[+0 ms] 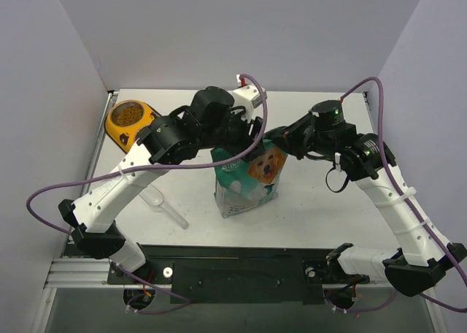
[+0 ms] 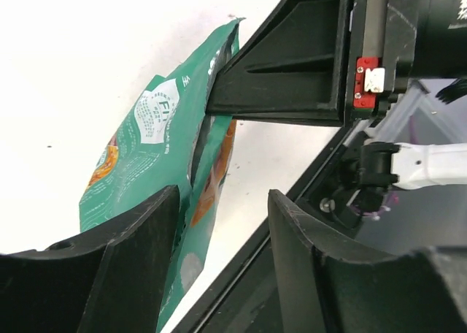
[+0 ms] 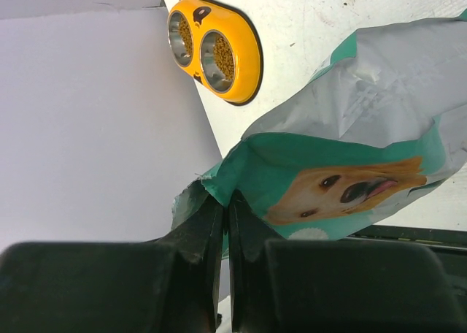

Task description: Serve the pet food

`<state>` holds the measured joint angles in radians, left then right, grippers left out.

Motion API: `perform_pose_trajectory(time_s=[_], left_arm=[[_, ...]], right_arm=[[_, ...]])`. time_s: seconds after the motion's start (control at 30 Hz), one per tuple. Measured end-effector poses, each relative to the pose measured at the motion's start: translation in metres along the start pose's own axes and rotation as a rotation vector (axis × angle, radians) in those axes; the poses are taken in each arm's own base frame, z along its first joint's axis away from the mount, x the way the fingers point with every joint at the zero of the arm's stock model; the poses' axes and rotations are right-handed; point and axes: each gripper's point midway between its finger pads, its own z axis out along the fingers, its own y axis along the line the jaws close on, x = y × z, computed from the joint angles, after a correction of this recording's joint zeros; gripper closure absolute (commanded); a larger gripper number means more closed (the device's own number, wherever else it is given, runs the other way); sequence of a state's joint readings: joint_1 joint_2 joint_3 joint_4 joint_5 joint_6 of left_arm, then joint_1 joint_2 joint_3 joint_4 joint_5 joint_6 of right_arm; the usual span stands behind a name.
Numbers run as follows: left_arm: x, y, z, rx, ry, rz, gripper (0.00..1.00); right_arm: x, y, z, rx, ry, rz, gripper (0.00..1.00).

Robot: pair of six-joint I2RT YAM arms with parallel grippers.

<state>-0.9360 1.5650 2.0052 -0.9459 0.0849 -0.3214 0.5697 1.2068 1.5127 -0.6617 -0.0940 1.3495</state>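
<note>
The teal-and-white pouch [image 1: 246,181] with the dog's face stands upright mid-table. My right gripper [image 1: 283,142] is shut on its top right corner; in the right wrist view the two fingers [image 3: 226,201] pinch the torn teal edge of the pouch [image 3: 350,158]. My left gripper [image 1: 246,143] hangs open at the pouch's top left. In the left wrist view the pouch's top edge is in its gap [image 2: 222,201], and the pouch [image 2: 146,143] lies against the left finger [image 2: 139,260]. Brown pet food [image 3: 223,55] fills both steel bowls of the yellow feeder [image 3: 248,63].
The yellow feeder [image 1: 117,132] sits at the table's far left corner by the wall. A clear plastic scoop [image 1: 159,203] lies on the table left of the pouch. A black rail [image 1: 241,271] runs along the near edge between the arm bases.
</note>
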Motion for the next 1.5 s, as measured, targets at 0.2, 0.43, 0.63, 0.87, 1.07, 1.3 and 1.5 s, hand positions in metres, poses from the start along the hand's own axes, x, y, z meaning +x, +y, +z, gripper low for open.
perform_pose_trajectory(time_s=[0.2, 0.43, 0.63, 0.87, 1.07, 1.3, 1.5], left_arm=[[0.007, -0.001, 0.007, -0.080, 0.005, 0.147, 0.58], [0.005, 0.009, 0.010, -0.197, -0.015, 0.272, 1.00], [0.004, 0.009, 0.013, -0.192, -0.014, 0.267, 1.00], [-0.002, 0.020, 0.012, -0.114, -0.015, 0.115, 1.00], [-0.003, 0.033, 0.008, -0.012, -0.025, -0.082, 1.00], [-0.001, 0.025, 0.009, 0.102, -0.004, -0.211, 1.00], [0.002, 0.017, 0.008, 0.159, 0.019, -0.236, 1.00]], right_arm=[[0.000, 0.000, 0.000, 0.001, 0.000, 0.011, 1.00], [-0.002, 0.002, 0.000, -0.010, 0.007, 0.007, 0.64], [-0.025, 0.015, -0.013, -0.141, -0.016, -0.250, 0.27], [-0.020, 0.002, -0.048, -0.289, -0.019, -0.856, 0.18], [-0.021, -0.012, -0.043, -0.357, -0.017, -1.233, 0.22], [-0.014, -0.014, -0.010, -0.456, 0.131, -1.551, 0.22], [-0.015, -0.017, -0.011, -0.469, 0.194, -1.755, 0.26]])
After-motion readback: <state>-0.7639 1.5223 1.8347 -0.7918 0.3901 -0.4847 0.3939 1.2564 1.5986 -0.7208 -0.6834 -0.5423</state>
